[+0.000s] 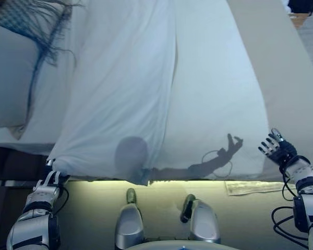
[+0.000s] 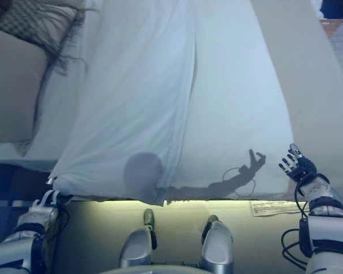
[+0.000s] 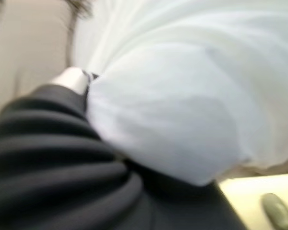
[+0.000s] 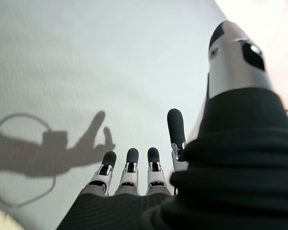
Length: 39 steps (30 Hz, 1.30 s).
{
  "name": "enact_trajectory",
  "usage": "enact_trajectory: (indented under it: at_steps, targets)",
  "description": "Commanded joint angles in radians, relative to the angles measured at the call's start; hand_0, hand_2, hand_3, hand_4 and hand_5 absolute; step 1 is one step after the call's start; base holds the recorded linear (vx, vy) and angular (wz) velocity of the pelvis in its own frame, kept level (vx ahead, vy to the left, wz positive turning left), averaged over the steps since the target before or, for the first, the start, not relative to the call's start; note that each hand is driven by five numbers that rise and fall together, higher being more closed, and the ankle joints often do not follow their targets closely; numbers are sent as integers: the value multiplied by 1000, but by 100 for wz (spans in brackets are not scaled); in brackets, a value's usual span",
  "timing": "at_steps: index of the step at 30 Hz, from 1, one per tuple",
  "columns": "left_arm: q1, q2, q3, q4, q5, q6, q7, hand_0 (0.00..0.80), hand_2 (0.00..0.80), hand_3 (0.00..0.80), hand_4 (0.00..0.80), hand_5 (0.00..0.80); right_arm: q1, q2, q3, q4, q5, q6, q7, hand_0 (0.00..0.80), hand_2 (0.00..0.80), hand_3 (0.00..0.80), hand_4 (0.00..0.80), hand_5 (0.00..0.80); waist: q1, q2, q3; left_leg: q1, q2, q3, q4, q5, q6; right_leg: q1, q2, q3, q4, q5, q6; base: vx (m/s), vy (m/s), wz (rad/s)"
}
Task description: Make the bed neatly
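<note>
One hand [image 1: 51, 178] gripping sheet [image 3: 173, 120].

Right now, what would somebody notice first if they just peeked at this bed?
The big white sheet, spread over the middle of the bed with a long fold running down it. The left robot hand is at the sheet's near left corner, its fingers closed on the cloth, while the right robot hand hangs open at the sheet's near right edge. A fringed pillow lies at far left.

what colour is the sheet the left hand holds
White, clearest in the left eye view: sheet, left hand at its corner.
</note>
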Motion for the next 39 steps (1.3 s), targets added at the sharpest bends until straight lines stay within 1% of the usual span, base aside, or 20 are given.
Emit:
enact_trajectory:
  at_steps: [1,4,6,10,14,16,17,18,19,20,24,25,26,27,28,32,35,37,38,39]
  targets:
    - [115,60,56,65,-67,-93,40,800,800,800,800,800,-44,-82,36,35,-34,0,20,0,0,0,0,0,36,58,-64,3,36,-30,13,63,-41,108,33,7,-173,21,-20,-35,239,10]
    - [123,30,46,74,-78,-90,22,800,800,800,800,800,-71,-110,45,38,-59,13,15,0,0,0,0,0,27,80,-64,5,22,-27,22,59,-41,102,22,11,-173,23,-18,-43,226,0]
    - [118,-3,28,63,-100,-105,25,800,800,800,800,800,-90,-120,53,41,-74,17,16,0,0,0,0,0,22,87,-52,-7,17,-28,48,56,-41,86,16,17,-157,19,-23,-94,175,-2]
    - [96,-55,-15,8,-129,-112,52,800,800,800,800,800,-118,-130,68,36,-66,13,15,0,0,0,0,0,19,81,-17,-62,10,-35,140,36,-34,24,2,31,-92,15,-30,-133,97,-3]
    - [54,-65,-51,-16,-160,-103,64,800,800,800,800,800,-147,-128,85,32,-49,10,16,0,0,0,0,0,18,55,25,-138,0,-39,253,-7,-20,-48,-11,51,-17,13,-34,-140,37,2]
    - [26,-56,-65,-27,-162,-89,71,800,800,800,800,800,-160,-119,96,29,-26,7,16,0,0,0,0,0,20,34,45,-179,-2,-36,311,-43,-7,-86,-16,62,22,15,-34,-102,-32,4]
    - [6,-50,-77,-30,-168,-90,78,800,800,800,800,800,-169,-112,104,26,-14,5,17,0,0,0,0,0,20,21,53,-195,-1,-43,342,-79,-9,-100,-16,80,45,-3,-25,-159,-63,10]
    - [-20,-36,-88,-33,-174,-82,89,800,800,800,800,800,-176,-103,112,23,1,1,21,0,0,0,0,0,20,9,70,-228,3,-34,371,-85,4,-128,-21,76,62,18,-31,-142,-64,10]
    - [-39,-25,-95,-31,-178,-76,95,800,800,800,800,800,-179,-96,116,21,10,-3,24,0,0,0,0,0,21,-1,77,-247,4,-34,396,-104,9,-145,-22,82,79,17,-30,-115,-47,7]
    - [-60,-12,-102,-24,-177,-67,97,800,800,800,800,800,-183,-86,123,21,14,-8,29,0,0,0,0,0,20,-12,82,-262,4,-44,431,-145,8,-157,-20,102,105,-2,-20,-4,-39,-3]
    - [-116,22,-128,11,-168,-24,79,800,800,800,800,800,-212,-66,143,23,30,-6,23,0,0,0,0,0,21,-39,102,-332,12,-46,521,-210,27,-214,-26,122,160,0,-13,-42,-6,-3]
    - [-129,25,-137,19,-165,-21,76,750,750,750,750,750,-221,-62,149,25,36,-8,21,0,0,0,0,0,21,-45,108,-351,14,-46,542,-226,32,-231,-28,128,175,2,-11,-69,14,-1]
    - [-143,27,-148,26,-168,-19,84,417,417,417,417,417,-232,-56,156,26,40,-11,21,0,0,0,0,0,21,-52,114,-373,18,-46,567,-243,37,-253,-32,135,195,4,-7,-71,27,-4]
    - [-152,30,-153,31,-174,-21,87,439,439,439,439,439,-242,-54,161,27,40,-11,21,0,0,0,0,0,20,-55,116,-389,21,-45,584,-256,41,-272,-34,141,211,2,-5,-70,54,-5]
    - [-162,35,-158,36,-180,-20,91,800,800,800,800,800,-253,-48,171,23,38,-9,25,0,0,0,0,0,19,-60,120,-408,24,-44,602,-270,45,-294,-35,149,230,1,-1,-51,56,-7]
    - [-178,28,-165,44,-188,-26,95,800,800,800,800,800,-266,-25,199,11,-1,10,76,0,0,0,0,0,21,-70,125,-461,37,-44,657,-295,51,-353,-40,165,276,-2,10,-28,29,-4]
    - [-175,21,-175,54,-189,-18,74,800,800,800,800,800,-256,-2,226,11,-11,36,119,0,0,0,0,0,26,-71,125,-483,39,-47,672,-302,52,-382,-45,175,290,3,21,0,0,0]
    - [-170,20,-176,65,-201,-4,37,800,800,800,800,800,-252,19,234,18,-7,52,153,0,0,0,0,0,29,-68,127,-493,37,-50,674,-304,51,-397,-46,181,291,8,29,3,16,0]
    - [-168,18,-179,70,-203,10,28,119,119,119,119,119,-251,32,241,19,-8,56,166,0,0,0,0,0,29,-64,127,-497,36,-50,672,-304,50,-403,-46,184,289,10,31,-4,44,1]
    - [-168,15,-187,73,-218,18,23,0,0,0,0,0,-253,50,251,20,-9,51,170,0,0,0,0,0,29,-60,129,-501,35,-50,671,-304,49,-411,-47,187,290,13,35,-10,52,1]
